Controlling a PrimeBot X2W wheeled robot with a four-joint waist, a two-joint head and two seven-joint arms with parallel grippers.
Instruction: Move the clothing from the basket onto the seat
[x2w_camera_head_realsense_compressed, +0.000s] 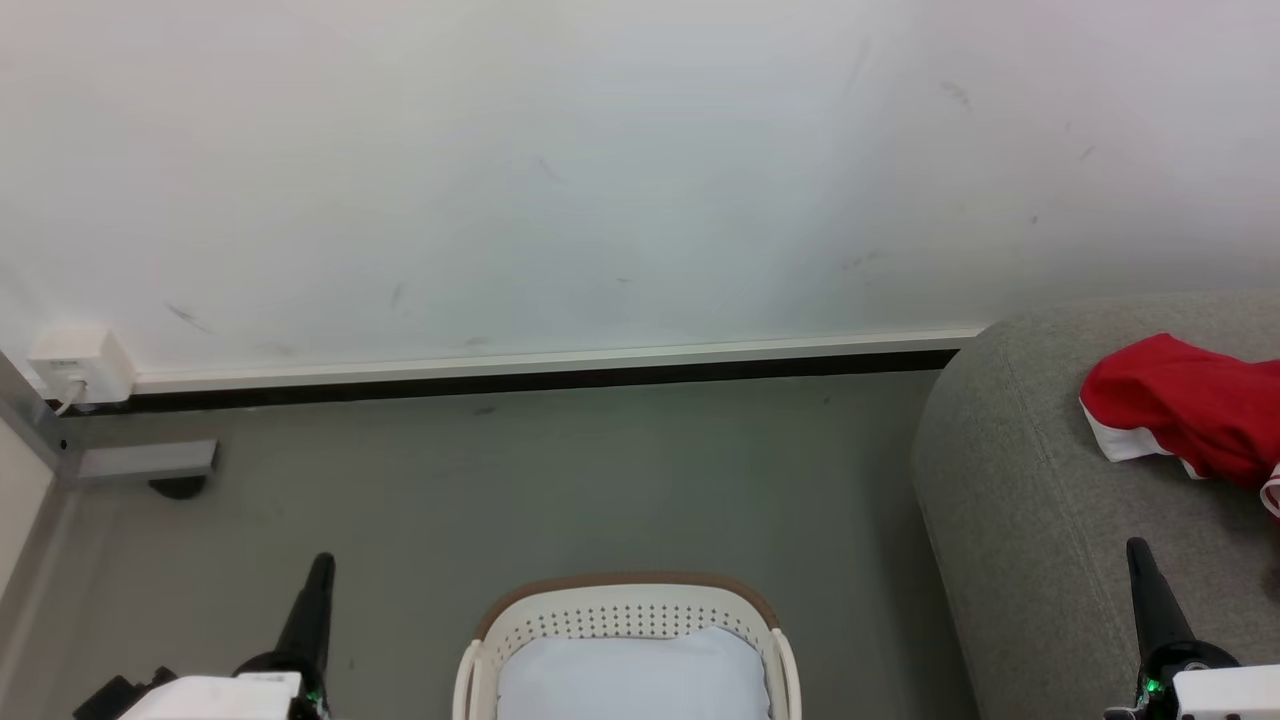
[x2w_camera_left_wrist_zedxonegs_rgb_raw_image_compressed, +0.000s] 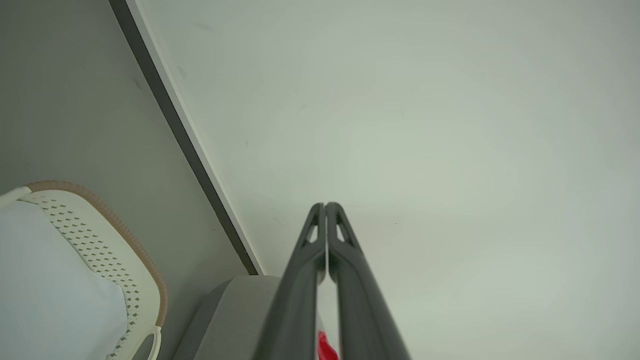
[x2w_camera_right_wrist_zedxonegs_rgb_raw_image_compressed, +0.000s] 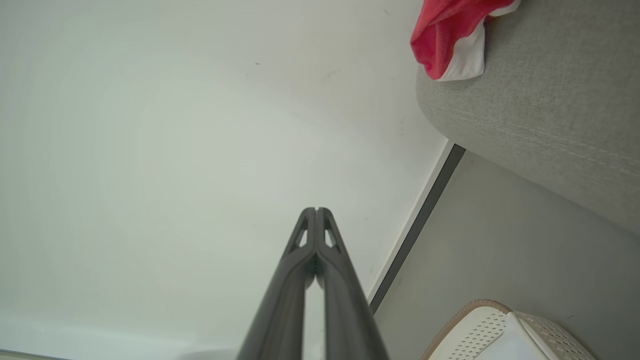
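Clothing (x2w_camera_head_realsense_compressed: 1185, 410): red with white trim, crumpled on the seat (x2w_camera_head_realsense_compressed: 1020, 500), well apart from the basket (x2w_camera_head_realsense_compressed: 620, 610).
Judged light, limp and not fragile. Best pinched at a raised fold or the hem.
Long axis runs roughly along the seat, white hem toward its rounded end; far end is cut off.
Left gripper (x2w_camera_head_realsense_compressed: 322, 562), right gripper (x2w_camera_head_realsense_compressed: 1136, 548): jaws pressed together, empty.

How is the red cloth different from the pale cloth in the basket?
The red cloth is red with white trim; the pale cloth is plain bluish white. The red cloth lies bunched on the sofa; the pale cloth lies smooth in the basket. Both are soft fabric.
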